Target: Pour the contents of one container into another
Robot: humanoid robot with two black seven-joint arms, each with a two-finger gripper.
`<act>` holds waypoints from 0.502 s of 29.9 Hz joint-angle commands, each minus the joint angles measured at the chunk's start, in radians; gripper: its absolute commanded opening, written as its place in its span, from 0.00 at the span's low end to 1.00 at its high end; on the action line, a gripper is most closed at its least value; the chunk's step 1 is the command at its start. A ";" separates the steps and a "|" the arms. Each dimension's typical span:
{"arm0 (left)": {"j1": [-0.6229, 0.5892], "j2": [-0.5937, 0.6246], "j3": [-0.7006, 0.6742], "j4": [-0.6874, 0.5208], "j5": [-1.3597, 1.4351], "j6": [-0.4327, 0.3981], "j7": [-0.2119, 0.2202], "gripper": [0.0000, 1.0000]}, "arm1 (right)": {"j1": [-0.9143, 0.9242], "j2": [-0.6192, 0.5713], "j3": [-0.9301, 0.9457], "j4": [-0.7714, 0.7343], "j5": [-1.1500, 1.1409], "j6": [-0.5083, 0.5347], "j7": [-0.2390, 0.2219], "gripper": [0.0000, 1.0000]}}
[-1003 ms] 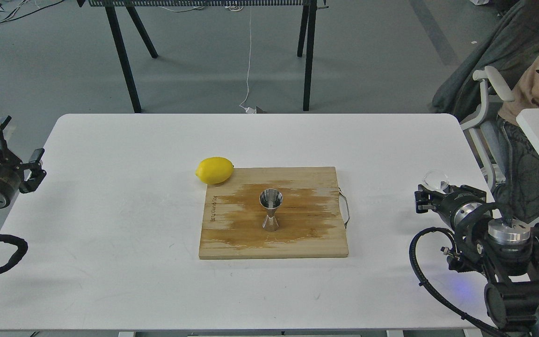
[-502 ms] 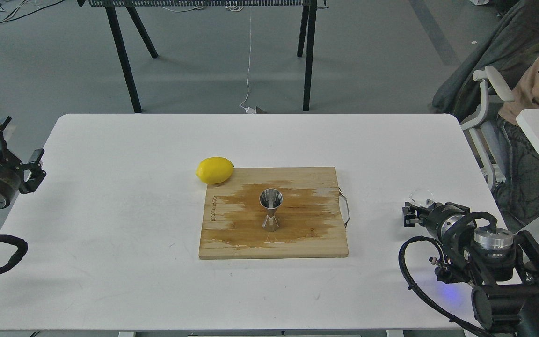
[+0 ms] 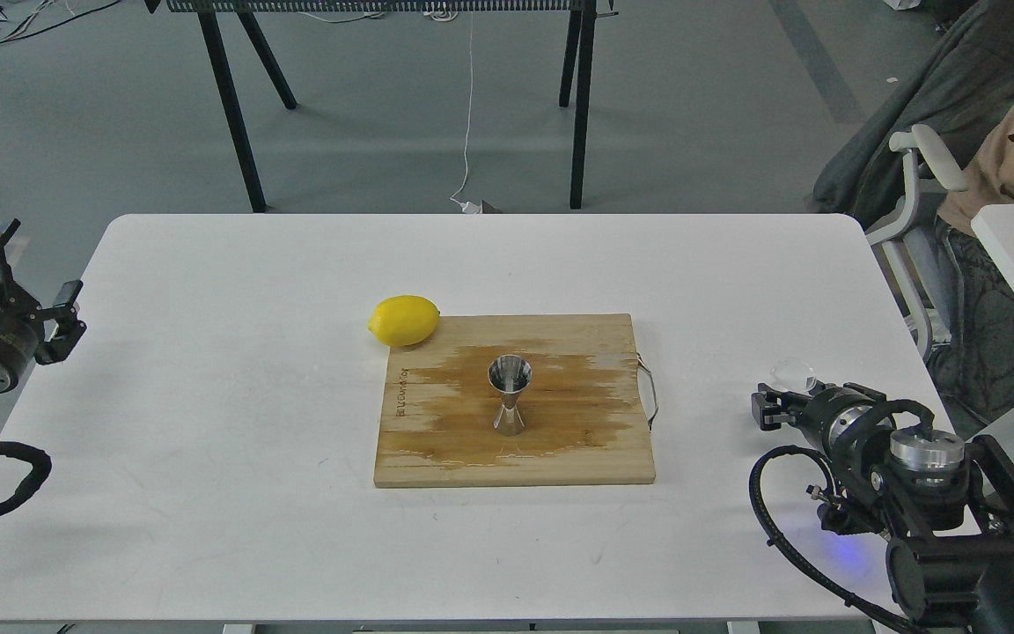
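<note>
Cup (image 3: 793, 373) slightly lower than before.

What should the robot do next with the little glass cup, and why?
Probably make sure the glass cup is released, then back the gripper away. The right gripper is by the cup at the table's right side, grip unclear, far from the jigger, which stands upright on the wet cutting board.

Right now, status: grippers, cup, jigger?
Left gripper open, idle at table's left edge. Right gripper by glass cup, grip unclear. Jigger upright on wet cutting board; path clear.
</note>
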 commanded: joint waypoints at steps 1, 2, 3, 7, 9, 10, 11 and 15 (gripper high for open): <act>0.000 0.000 0.000 -0.001 0.000 0.000 0.000 0.99 | -0.007 0.000 -0.003 0.014 0.000 0.000 0.000 0.89; 0.000 0.000 0.000 0.000 0.000 0.000 0.000 0.99 | -0.007 0.000 -0.011 0.016 0.000 0.000 0.001 0.96; 0.000 0.000 0.000 0.000 0.000 0.000 0.000 0.99 | -0.007 0.000 -0.020 0.018 0.000 0.000 0.000 0.97; 0.000 -0.001 0.000 -0.001 0.002 0.000 0.000 0.99 | -0.010 -0.005 -0.026 0.039 0.000 0.000 0.001 0.98; 0.000 -0.001 0.000 -0.001 0.000 0.000 0.000 0.99 | -0.010 -0.008 -0.026 0.053 0.000 0.000 0.001 0.98; 0.000 -0.001 0.000 0.000 0.000 0.000 0.000 0.99 | -0.010 -0.008 -0.026 0.057 0.000 0.000 0.001 0.98; 0.000 -0.001 0.000 0.000 0.000 0.000 0.000 0.99 | -0.010 -0.008 -0.025 0.064 0.000 0.000 0.001 0.98; 0.000 -0.001 0.000 0.000 0.000 0.000 0.000 0.99 | -0.010 -0.018 -0.023 0.102 0.000 0.000 0.001 0.98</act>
